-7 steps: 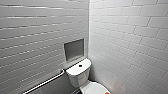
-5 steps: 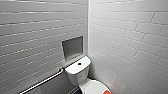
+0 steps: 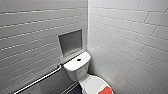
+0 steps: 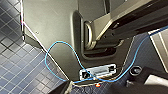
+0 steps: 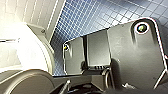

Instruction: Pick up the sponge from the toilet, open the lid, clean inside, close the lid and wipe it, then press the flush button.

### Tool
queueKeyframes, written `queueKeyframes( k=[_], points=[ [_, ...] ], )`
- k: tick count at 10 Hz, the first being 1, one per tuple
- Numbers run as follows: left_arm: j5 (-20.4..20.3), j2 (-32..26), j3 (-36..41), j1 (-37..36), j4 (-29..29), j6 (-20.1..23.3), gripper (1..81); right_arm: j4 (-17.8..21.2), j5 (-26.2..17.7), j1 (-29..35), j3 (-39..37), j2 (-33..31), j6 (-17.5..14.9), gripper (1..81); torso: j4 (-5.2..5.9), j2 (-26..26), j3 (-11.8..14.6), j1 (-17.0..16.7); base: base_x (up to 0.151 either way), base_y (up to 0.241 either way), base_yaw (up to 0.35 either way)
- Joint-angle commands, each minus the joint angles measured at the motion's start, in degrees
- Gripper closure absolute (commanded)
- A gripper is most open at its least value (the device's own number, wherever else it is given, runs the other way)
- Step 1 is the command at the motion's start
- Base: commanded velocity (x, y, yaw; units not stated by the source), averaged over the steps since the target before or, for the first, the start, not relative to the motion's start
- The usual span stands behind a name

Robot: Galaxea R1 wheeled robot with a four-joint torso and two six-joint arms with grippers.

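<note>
Whole head view shifted slightly against earlier frame: camera moved, toilet (image 3: pixel 78 71) did not. Sponge (image 3: pixel 106 90) lay on closed lid (image 3: pixel 93 84), bottom edge, right of centre. Flush button (image 3: pixel 79 59) mid-frame on tank top. Gripper jaws: could not tell.

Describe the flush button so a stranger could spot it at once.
Find the white toilet in the corner of the tiled walls. On its tank top, below the wall niche, sits the flush button: a small dark round spot, the only dark mark there.

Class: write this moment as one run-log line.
sponge: on lid | lid: closed | flush button: centre of tank top
</note>
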Motion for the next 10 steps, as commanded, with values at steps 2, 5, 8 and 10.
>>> queueKeyframes(
  k=[2, 5, 8, 10],
  points=[
    [3.7, -0.8, 0.2, 1.0, 0.2, 0.1, 1.0, 1.1, -3.5, 5.1, 0.9, -2.4, 0.5, 1.0, 0.00, -7.3, -0.5, 4.6, 0.000, 0.000, 0.000],
    [3.6, 0.8, 0.1, 5.0, 0.5, 0.1, 1.0, 1.1, -3.4, 7.5, 0.8, -2.4, 3.9, 1.0, 0.00, -13.6, -4.0, 8.6, 0.000, 0.000, 0.000],
    [3.3, 2.8, -2.7, 7.7, -0.2, 0.1, 1.0, 2.3, -3.4, 11.5, 0.9, -2.4, 5.2, 1.0, 0.00, -19.0, -8.8, 11.9, 0.000, 0.000, 0.000],
    [3.3, 4.5, -4.9, 9.2, -0.1, 0.1, 1.0, 2.2, -3.4, 13.9, 0.8, -2.6, 7.7, 1.0, 0.00, -22.9, -12.5, 14.4, 0.000, 0.000, 0.000]
  ],
)
